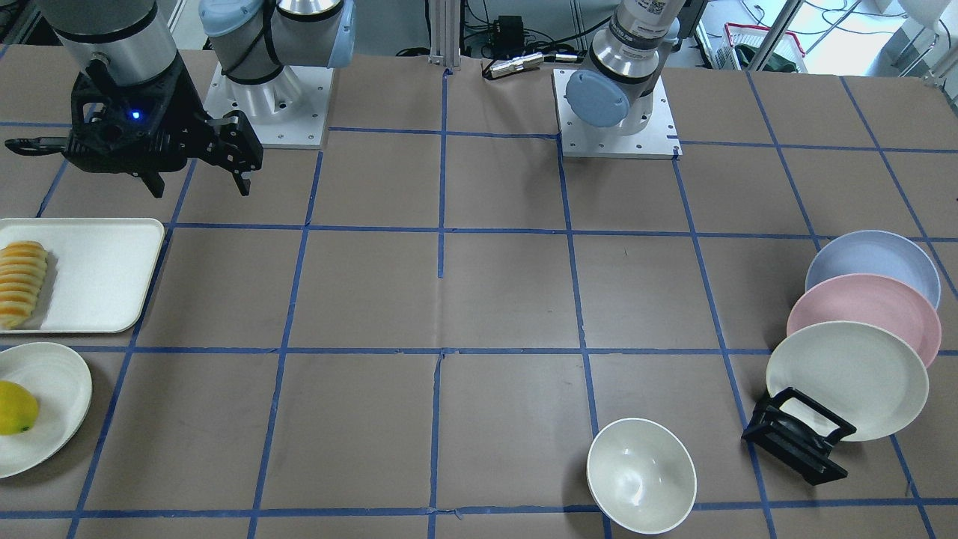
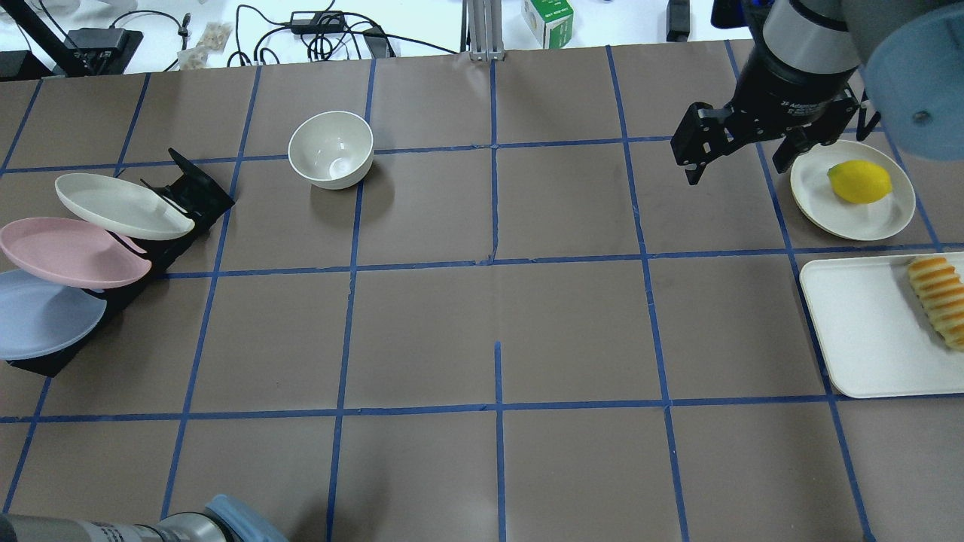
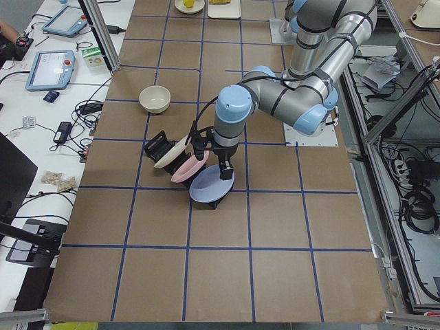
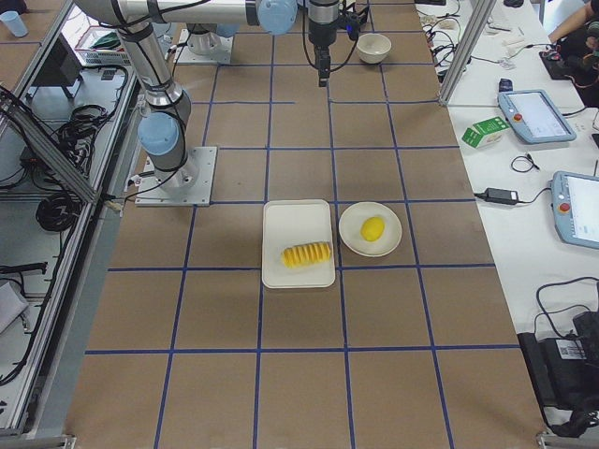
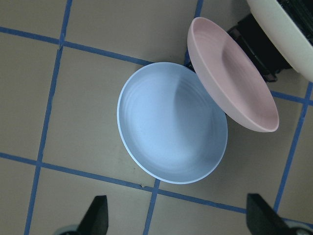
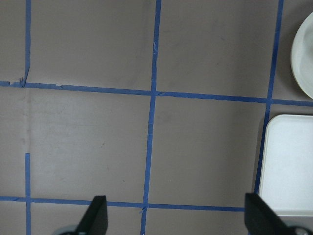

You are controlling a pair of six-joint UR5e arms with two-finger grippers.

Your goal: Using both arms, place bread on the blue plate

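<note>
- The elongated golden-orange ribbed bread loaf [image 2: 938, 299] lies on the white rectangular tray [image 2: 858, 331], at 3 o'clock in the overhead view.
- The round pale lavender-blue matte plate [image 5: 171, 122] leans in the black rack [image 2: 199, 197] at that view's 9 o'clock, with the round pink plate [image 5: 230, 78] overlapping its rim.
- The left black two-finger gripper [image 5: 178, 218] hangs above the lavender-blue plate, fingers spread, touching nothing.
- The right black two-finger gripper [image 2: 736, 169] hovers at 2 o'clock, spread and empty, just beside the round cream plate [image 2: 821, 196] bearing the smooth yellow lemon-like fruit [image 2: 858, 181].
</note>
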